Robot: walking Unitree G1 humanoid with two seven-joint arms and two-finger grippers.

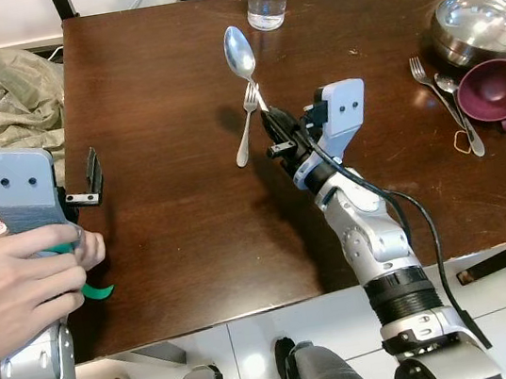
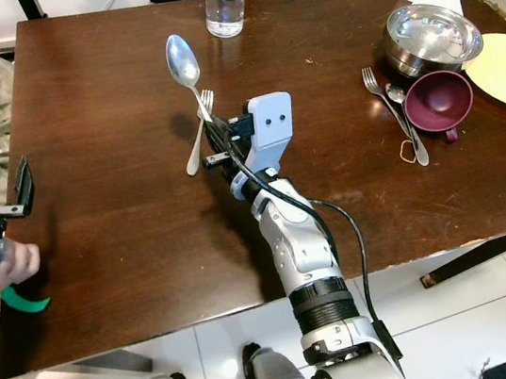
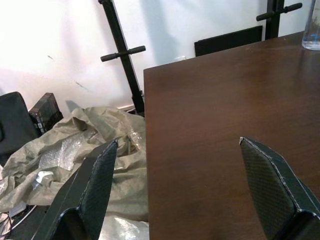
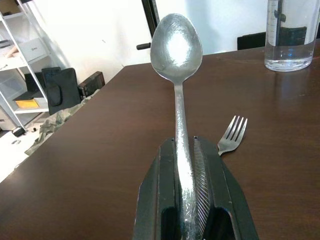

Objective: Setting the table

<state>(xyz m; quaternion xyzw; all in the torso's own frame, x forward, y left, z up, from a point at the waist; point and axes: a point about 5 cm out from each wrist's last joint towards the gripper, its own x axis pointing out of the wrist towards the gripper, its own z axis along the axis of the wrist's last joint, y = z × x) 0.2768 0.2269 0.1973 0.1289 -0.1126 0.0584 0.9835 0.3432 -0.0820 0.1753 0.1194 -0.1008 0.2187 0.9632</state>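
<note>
Spoon held above the fork on the table

The right gripper was clamped on a spoon, bowl up, just above the fork. A good placement would lower it flat beside that fork, handles parallel. The left gripper was open and empty, well left of the fork.

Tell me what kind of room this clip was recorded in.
Probably a dining area in a home: a dark wooden table on white tile, laid with a steel bowl, a maroon cup and cutlery. The right gripper holds a spoon.
</note>
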